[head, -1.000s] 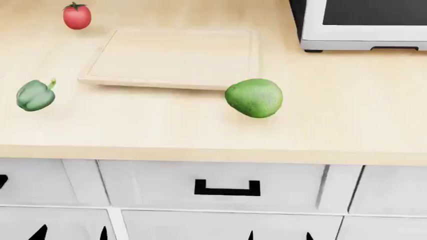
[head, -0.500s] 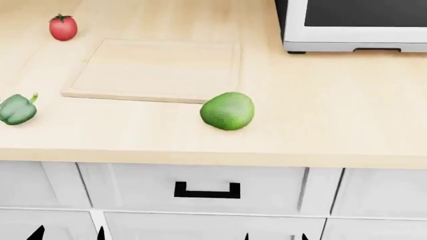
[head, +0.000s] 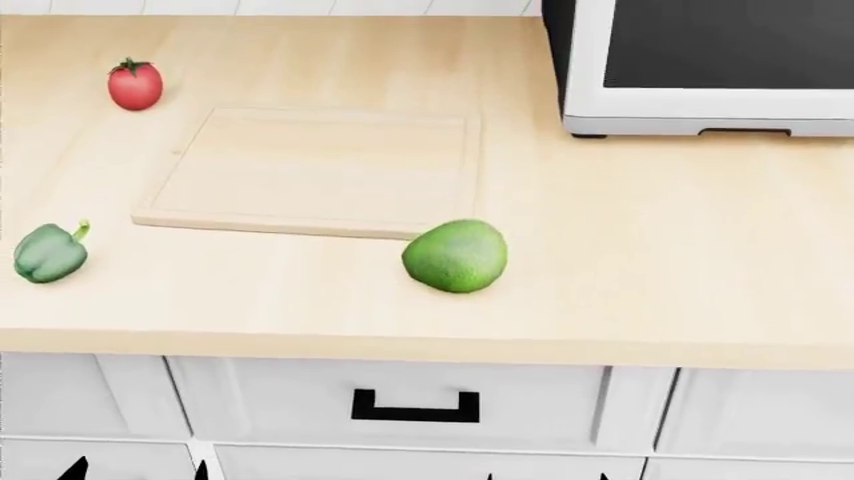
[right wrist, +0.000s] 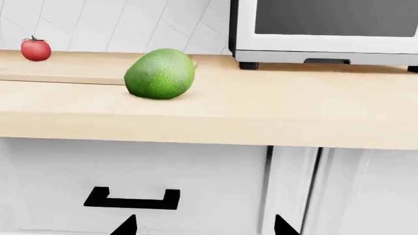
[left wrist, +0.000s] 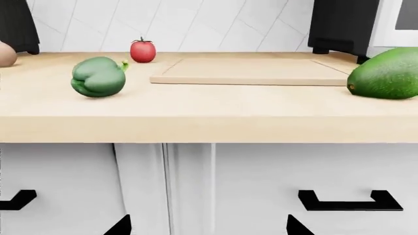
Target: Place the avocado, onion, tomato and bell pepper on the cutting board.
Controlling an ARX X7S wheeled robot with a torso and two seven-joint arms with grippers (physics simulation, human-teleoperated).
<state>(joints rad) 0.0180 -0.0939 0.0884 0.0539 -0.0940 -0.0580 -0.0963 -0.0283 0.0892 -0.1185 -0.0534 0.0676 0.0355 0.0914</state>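
Note:
The pale wood cutting board (head: 314,170) lies bare on the counter. Against its near right corner rests the avocado (head: 455,256), which also shows in the right wrist view (right wrist: 160,74). The tomato (head: 135,84) stands beyond the board's far left corner. The bell pepper (head: 50,252) lies to the board's near left. The onion (left wrist: 5,54) shows only as a tan bulb at the edge of the left wrist view. My left gripper (left wrist: 205,226) and right gripper (right wrist: 202,225) are both open and empty, down in front of the drawers below counter height.
A white microwave (head: 707,65) with a dark door stands at the back right of the counter. White drawers with black handles (head: 415,406) sit under the counter's front edge (head: 427,350). A dark appliance (left wrist: 16,24) stands behind the onion.
The head view has shifted: everything on the counter has slid left and down in the picture, showing more of the back. The foods and board keep their places relative to each other.

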